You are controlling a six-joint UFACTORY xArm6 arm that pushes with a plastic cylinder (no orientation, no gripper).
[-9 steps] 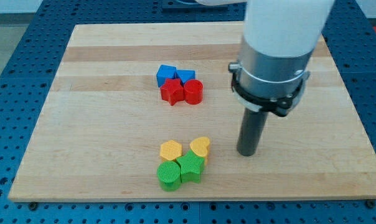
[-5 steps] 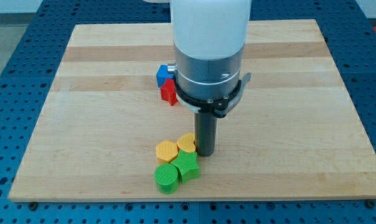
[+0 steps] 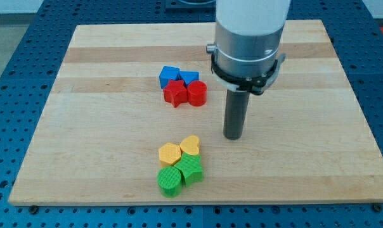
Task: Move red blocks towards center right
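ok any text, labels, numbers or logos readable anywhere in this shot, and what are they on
None: no word, number, label or logo can be read in this view.
Wooden board: bare wood grain only.
Blocks: red star, red cylinder, two blue blocks, yellow hexagon, yellow heart, green cylinder and green star carry ridges, no print.
Arm housing above my tip: plain white and metal, unmarked.

Bright, even light; sharp focus

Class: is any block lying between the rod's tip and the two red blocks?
No. My tip is to the view's lower right of the red cylinder and red star, with only bare board between.
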